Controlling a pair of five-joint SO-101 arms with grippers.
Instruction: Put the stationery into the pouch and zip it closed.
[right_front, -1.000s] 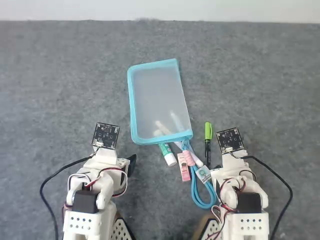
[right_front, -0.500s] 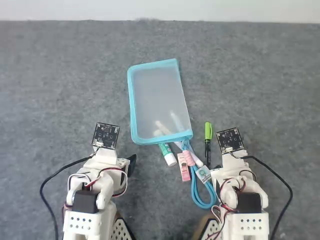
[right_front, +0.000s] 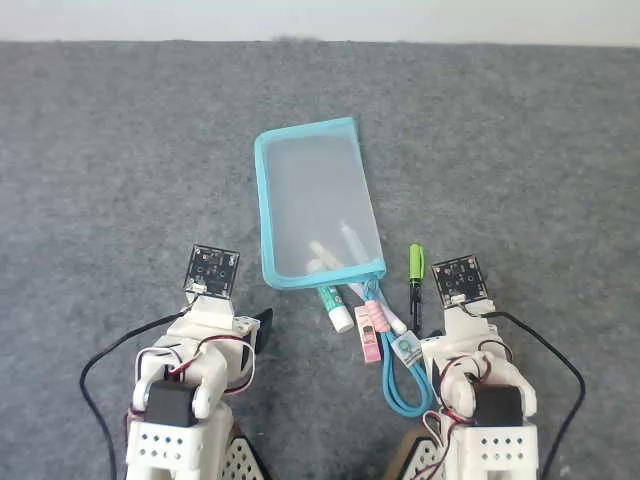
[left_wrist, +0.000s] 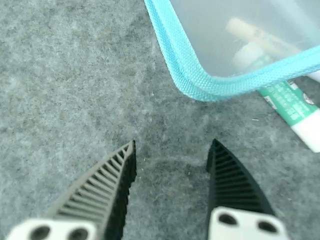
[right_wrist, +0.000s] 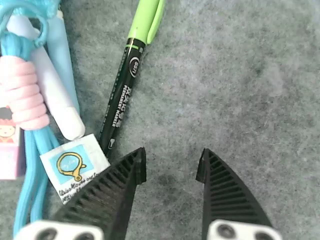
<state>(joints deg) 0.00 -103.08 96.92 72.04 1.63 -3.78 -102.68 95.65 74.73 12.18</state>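
I judge little done: pouch unzipped, green pen outside at its 4 o'clock. Left hand and right hand gape empty.

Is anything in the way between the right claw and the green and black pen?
Nothing visible does. The open right gripper hangs over bare grey carpet, and the green-capped black pen lies just beside it, uncovered.
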